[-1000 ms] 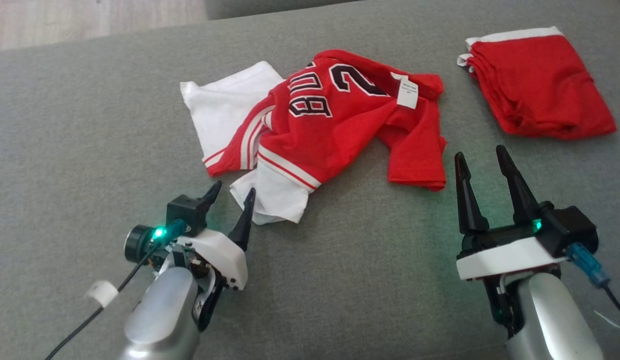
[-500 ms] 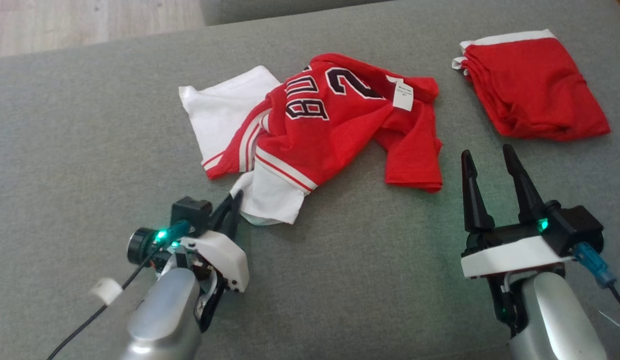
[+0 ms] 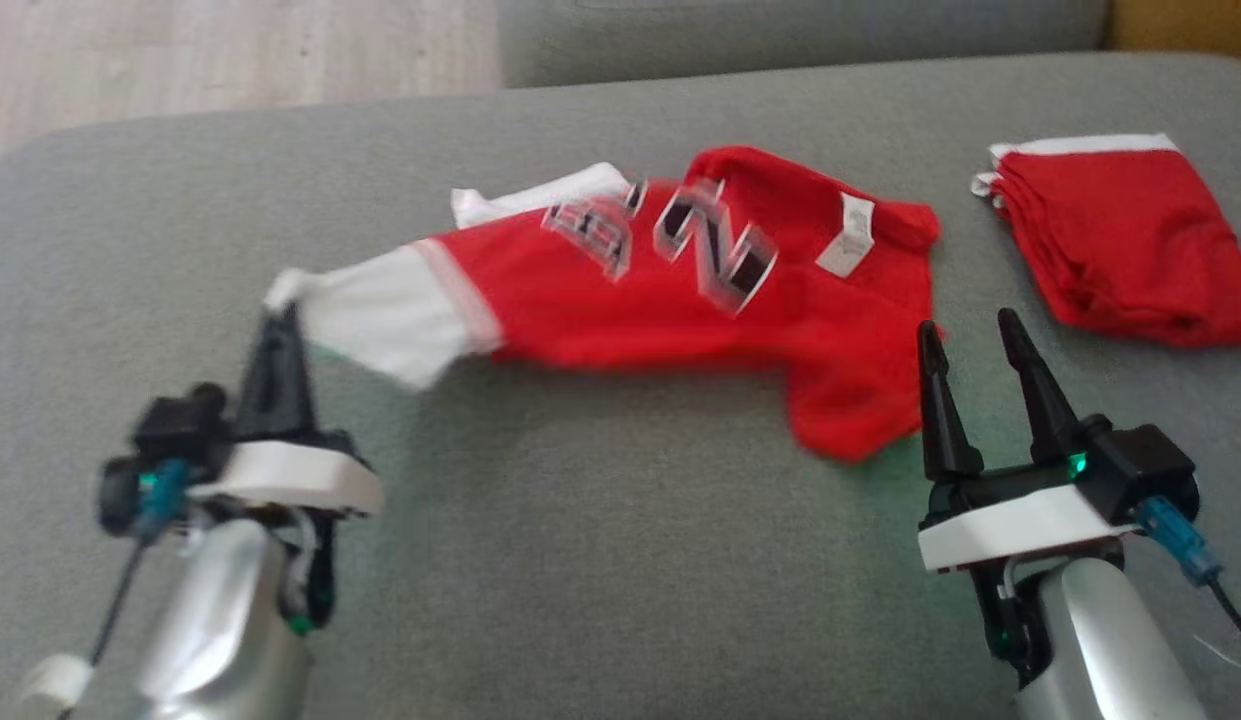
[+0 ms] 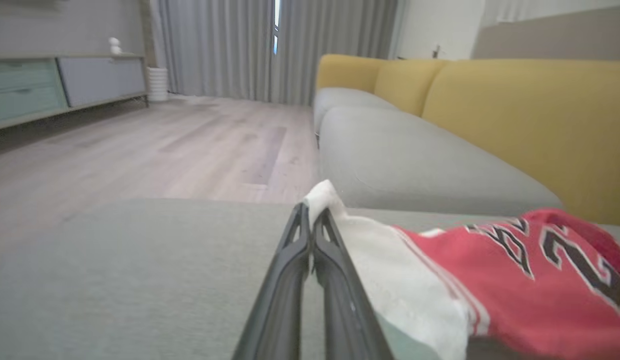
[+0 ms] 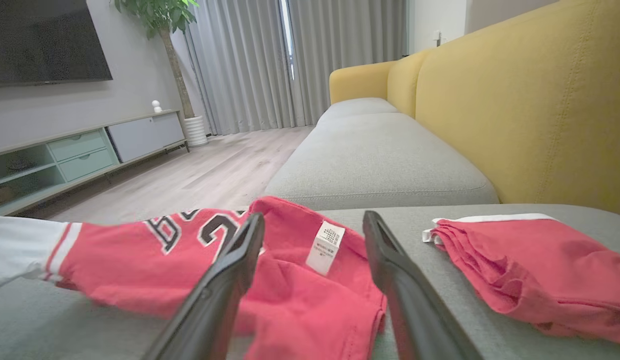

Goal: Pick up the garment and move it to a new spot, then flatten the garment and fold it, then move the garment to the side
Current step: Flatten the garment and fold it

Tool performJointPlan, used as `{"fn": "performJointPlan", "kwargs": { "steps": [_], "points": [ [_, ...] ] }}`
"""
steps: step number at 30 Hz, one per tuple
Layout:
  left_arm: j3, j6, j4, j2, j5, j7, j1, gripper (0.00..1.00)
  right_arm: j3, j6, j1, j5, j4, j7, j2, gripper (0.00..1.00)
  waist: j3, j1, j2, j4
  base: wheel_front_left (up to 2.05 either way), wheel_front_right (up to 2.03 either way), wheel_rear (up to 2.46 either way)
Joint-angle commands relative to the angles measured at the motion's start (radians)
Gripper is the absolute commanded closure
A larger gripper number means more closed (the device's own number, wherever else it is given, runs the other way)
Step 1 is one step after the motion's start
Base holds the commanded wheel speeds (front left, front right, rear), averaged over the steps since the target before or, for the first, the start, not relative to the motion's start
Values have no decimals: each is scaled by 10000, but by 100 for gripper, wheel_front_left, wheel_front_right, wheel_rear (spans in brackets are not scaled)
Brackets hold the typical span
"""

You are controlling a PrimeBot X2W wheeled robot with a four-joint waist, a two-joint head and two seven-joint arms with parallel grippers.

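The left hand has its fingers pressed together, pinching a white corner of the jersey. From there the jersey stretches to the right across the grey sofa, numbers up and blurred. Its red far end lies just beside the right hand, whose fingers are spread and hold nothing. Beyond that hand, apart from the jersey, lies a folded red cloth.
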Motion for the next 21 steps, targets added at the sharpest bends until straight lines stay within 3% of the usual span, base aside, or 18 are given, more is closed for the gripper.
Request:
{"fn": "performJointPlan", "kwargs": {
  "steps": [1,9,16,17,18,21],
  "points": [
    [516,107,-470,383,-17,-122,-182,100,262,65,-40,49,-269,-107,5,0,-129,1,-1,166,0,0,0],
    [2381,565,-2611,570,476,-133,980,100,351,65,2,80,-141,-107,5,0,-277,1,-1,523,0,0,0],
    [2079,192,-1412,460,639,-26,1996,100,283,65,11,105,-7,-107,5,0,-317,1,-1,691,0,0,0],
    [2063,219,-1249,430,634,-20,2022,63,279,65,7,114,7,-107,5,0,-323,1,-1,710,0,0,0],
    [2048,253,-1152,409,657,-31,2014,0,271,65,5,121,17,-107,5,0,-330,1,-1,731,0,0,0],
    [2070,288,-1203,268,670,-87,1937,0,206,65,11,109,45,-107,5,0,-361,1,-1,813,0,0,0]
  ]
}}
